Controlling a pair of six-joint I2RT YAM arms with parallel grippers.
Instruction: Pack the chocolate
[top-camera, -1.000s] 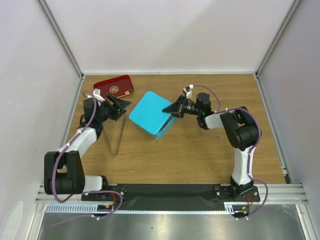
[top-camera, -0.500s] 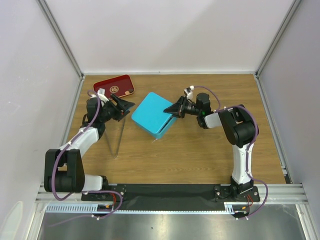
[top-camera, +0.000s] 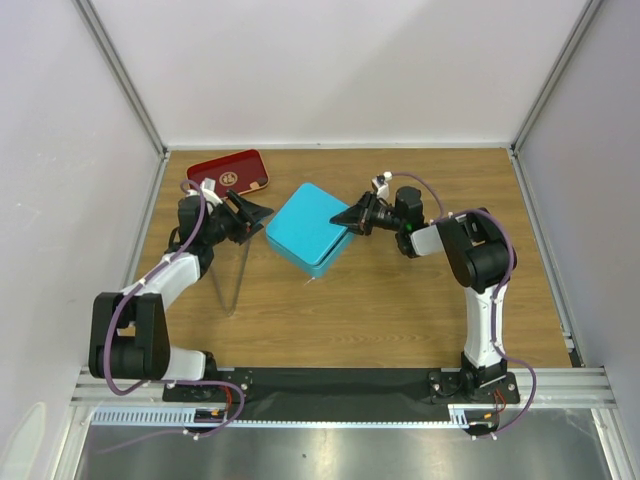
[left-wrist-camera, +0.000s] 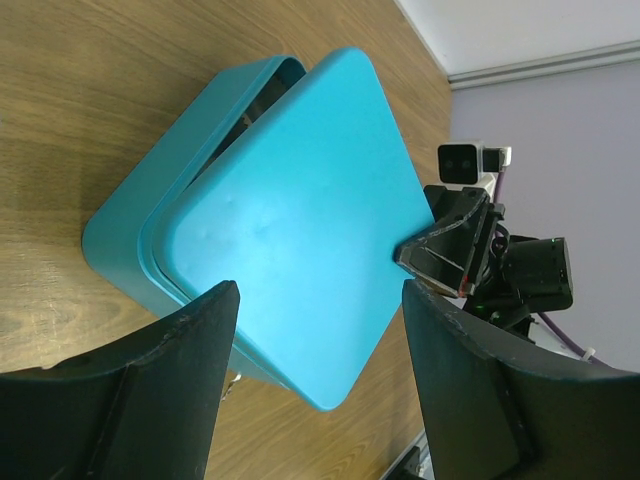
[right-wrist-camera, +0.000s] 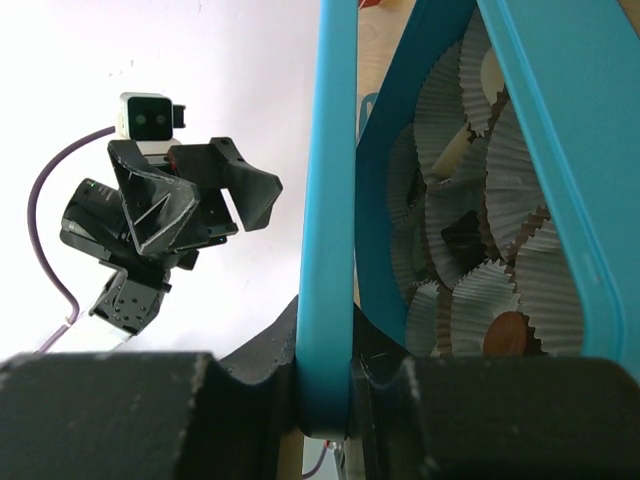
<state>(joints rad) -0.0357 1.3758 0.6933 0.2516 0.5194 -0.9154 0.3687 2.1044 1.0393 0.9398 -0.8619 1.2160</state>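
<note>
Lid (top-camera: 305, 228) sinks flatter at centre frame, right gripper (top-camera: 340, 219) clamped on its right edge to seat it over the box (left-wrist-camera: 120, 215). The left gripper (top-camera: 262, 212) edges closer, jaws spread, probably to steady it. Chocolate (right-wrist-camera: 512, 333) sits inside, in paper cups (right-wrist-camera: 470, 300).

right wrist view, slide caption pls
Right fingers pinch the teal lid by its edge, box beside it showing white paper cups and a brown chocolate.

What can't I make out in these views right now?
- Top view: the teal lid covers the teal box's contents.
- Left wrist: the lid hides the interior; only a dark gap shows.
- Right wrist: the lid edge in the right pincer leaves a slice: paper cups, one brown chocolate; total uncountable.
- Top view: red tray emblem too small.
</note>
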